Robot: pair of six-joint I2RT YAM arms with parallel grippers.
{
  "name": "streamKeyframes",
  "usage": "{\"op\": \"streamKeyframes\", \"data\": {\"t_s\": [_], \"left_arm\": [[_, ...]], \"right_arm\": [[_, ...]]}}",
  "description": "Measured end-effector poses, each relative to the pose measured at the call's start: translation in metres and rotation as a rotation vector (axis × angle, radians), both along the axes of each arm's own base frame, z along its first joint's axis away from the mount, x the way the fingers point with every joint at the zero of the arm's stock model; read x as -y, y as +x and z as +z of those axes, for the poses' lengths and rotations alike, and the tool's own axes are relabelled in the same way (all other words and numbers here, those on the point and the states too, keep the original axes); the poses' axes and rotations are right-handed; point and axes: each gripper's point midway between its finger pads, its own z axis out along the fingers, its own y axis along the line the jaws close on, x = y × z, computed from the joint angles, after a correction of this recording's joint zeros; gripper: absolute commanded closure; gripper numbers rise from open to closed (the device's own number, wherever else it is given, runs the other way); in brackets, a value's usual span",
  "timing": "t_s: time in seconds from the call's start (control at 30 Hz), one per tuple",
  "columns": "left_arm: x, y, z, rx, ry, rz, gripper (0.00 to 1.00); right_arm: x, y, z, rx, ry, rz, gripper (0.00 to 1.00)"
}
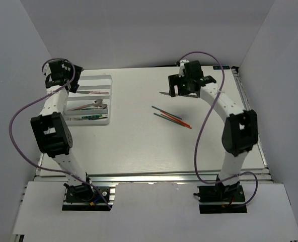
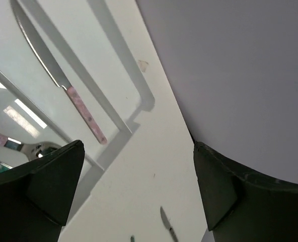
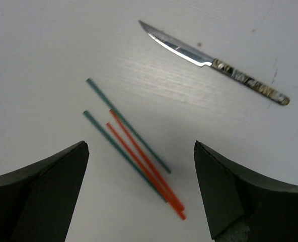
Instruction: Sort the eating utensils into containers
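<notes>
The white tray (image 1: 109, 101) lies at the table's left. A pink-handled knife (image 2: 63, 85) rests in its far slot, and two spoons (image 1: 92, 106) and a green-handled piece (image 1: 91, 117) lie in nearer slots. My left gripper (image 1: 68, 78) hovers over the tray's far left corner, open, with nothing between its fingers (image 2: 53, 176). My right gripper (image 3: 139, 186) is open and empty above the red and green chopsticks (image 3: 134, 146), which lie together on the table. A dark-handled knife (image 3: 214, 63) lies just beyond them, partly hidden under the gripper in the top view.
White walls close in the table on the left, back and right. The tray's outer rim (image 2: 134, 65) sits close to the back wall. Both arm bases stand at the near edge.
</notes>
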Motion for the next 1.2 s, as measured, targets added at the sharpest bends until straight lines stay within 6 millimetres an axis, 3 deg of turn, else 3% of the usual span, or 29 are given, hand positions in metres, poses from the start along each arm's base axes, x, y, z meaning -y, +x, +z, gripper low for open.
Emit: {"op": "streamKeyframes", "data": {"t_s": [0.17, 0.27, 0.37, 0.47, 0.63, 0.8, 0.87, 0.9, 0.93, 1.0, 1.03, 1.2], "left_arm": [[0.022, -0.038, 0.07, 0.088, 0.124, -0.173, 0.02], [0.043, -0.084, 0.088, 0.126, 0.198, -0.28, 0.02], [0.065, -0.129, 0.074, 0.106, 0.239, -0.374, 0.02], [0.082, -0.154, 0.047, 0.064, 0.24, -0.45, 0.02], [0.099, -0.169, 0.007, -0.031, 0.236, -0.532, 0.02], [0.108, -0.171, 0.004, -0.029, 0.251, -0.576, 0.02], [0.111, -0.172, 0.003, -0.03, 0.253, -0.588, 0.02], [0.111, -0.173, 0.002, -0.03, 0.253, -0.592, 0.02], [0.112, -0.173, 0.001, -0.031, 0.253, -0.594, 0.02], [0.113, -0.173, 0.002, -0.03, 0.254, -0.599, 0.02], [0.114, -0.174, 0.002, -0.029, 0.254, -0.601, 0.02], [0.127, -0.177, 0.002, 0.002, 0.242, -0.611, 0.02]], "right_arm": [[0.018, 0.082, -0.038, -0.036, -0.146, 0.037, 0.11], [0.038, 0.111, -0.075, -0.073, -0.236, 0.073, 0.12], [0.061, 0.11, -0.113, -0.144, -0.29, 0.134, 0.12], [0.083, 0.101, -0.134, -0.19, -0.339, 0.179, 0.12], [0.094, 0.109, -0.134, -0.154, -0.374, 0.224, 0.16], [0.087, 0.108, -0.152, -0.164, -0.34, 0.274, 0.26], [0.084, 0.109, -0.153, -0.156, -0.323, 0.282, 0.44], [0.082, 0.109, -0.154, -0.156, -0.311, 0.286, 0.58], [0.08, 0.109, -0.155, -0.156, -0.302, 0.292, 0.82], [0.078, 0.109, -0.155, -0.154, -0.295, 0.295, 0.96], [0.078, 0.11, -0.154, -0.152, -0.3, 0.287, 1.0], [0.074, 0.105, -0.153, -0.138, -0.292, 0.254, 1.0]]}}
